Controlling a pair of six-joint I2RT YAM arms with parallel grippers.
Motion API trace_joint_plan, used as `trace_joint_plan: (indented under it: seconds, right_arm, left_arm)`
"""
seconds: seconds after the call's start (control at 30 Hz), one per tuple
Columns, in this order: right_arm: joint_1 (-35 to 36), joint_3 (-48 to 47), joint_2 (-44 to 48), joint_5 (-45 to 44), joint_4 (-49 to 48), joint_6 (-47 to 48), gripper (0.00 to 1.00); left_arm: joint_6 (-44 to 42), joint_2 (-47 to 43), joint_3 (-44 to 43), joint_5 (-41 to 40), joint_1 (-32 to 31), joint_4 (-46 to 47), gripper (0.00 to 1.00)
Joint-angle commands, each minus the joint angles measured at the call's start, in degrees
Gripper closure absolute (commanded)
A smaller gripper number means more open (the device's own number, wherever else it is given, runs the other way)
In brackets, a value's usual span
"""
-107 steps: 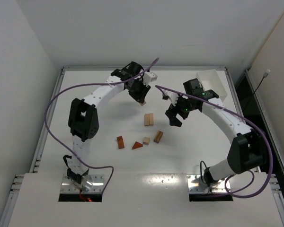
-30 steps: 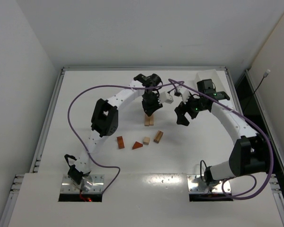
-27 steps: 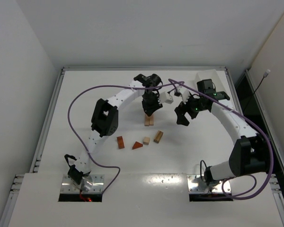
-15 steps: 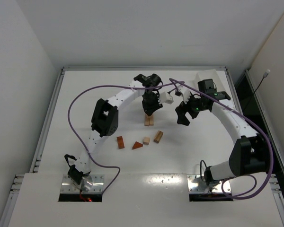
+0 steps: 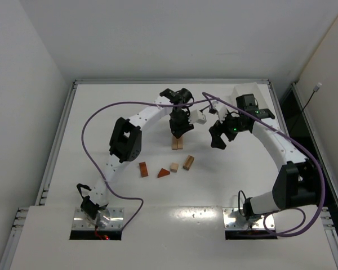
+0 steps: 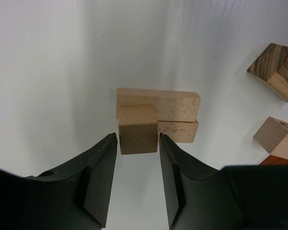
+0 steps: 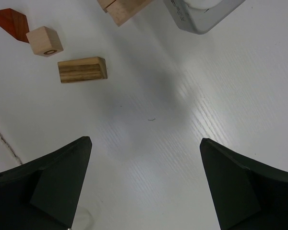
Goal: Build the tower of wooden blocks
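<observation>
Surface: white table (image 5: 101, 101) with a raised rim, pale walls around it.
Tower: low, near the table's middle. It consists of two long light-tan wooden bricks (image 6: 175, 103) lying side by side and touching, with a small light-tan wooden cube (image 6: 138, 132) over one end of the pair.
Left gripper: the left gripper (image 6: 138, 138) hangs directly above the tower, its black fingers (image 6: 103, 172) flanking the cube at a narrow spread. Each fingertip is right at a cube side; whether they press it cannot be told.
Loose blocks: nearer the arm bases, in a loose row well apart from the tower. They are a reddish-brown wooden brick (image 5: 143, 169), a reddish-brown wooden wedge (image 5: 164, 172), a second small tan cube (image 5: 174, 167) and a darker striped wooden brick (image 5: 188, 162).
Right gripper: the right gripper (image 7: 145, 141) hovers to the right of the tower, spread wide with nothing between its fingers and only bare table below.
Container: white rectangular box (image 5: 239, 91) at the far right of the table, mostly hidden behind the right arm. Its inside cannot be seen.
</observation>
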State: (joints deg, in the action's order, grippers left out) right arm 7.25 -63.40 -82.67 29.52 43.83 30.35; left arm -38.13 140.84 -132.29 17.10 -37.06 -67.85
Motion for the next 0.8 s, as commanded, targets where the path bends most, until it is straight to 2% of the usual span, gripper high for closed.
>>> trace_joint_plan:
  seconds: [0.0,0.37,0.5,0.7,0.77]
  right_arm:
    - [-0.3,-0.41,-0.38,2.65,-0.5,-0.29,0.06]
    - [-0.3,-0.94,-0.91,2.65,0.02,-0.29,0.05]
    - [-0.3,-0.42,-0.3,3.27,0.02,0.24,0.05]
    - [0.75,0.64,0.85,2.74,-0.5,2.17,0.05]
    - [1.27,1.95,1.64,2.21,-2.08,2.87,0.05]
  left_arm:
    - [-1.33,0.84,-1.74,0.48,-0.73,0.35,0.62]
    - [-0.11,-0.91,-0.51,0.48,-1.26,1.93,0.29]
    - [2.79,-4.33,-1.12,0.48,-1.26,3.95,0.1]
    - [9.55,-9.78,-2.89,1.0,-1.26,5.89,0.01]
    - [13.95,-12.94,-2.36,2.14,-0.04,6.95,0.01]
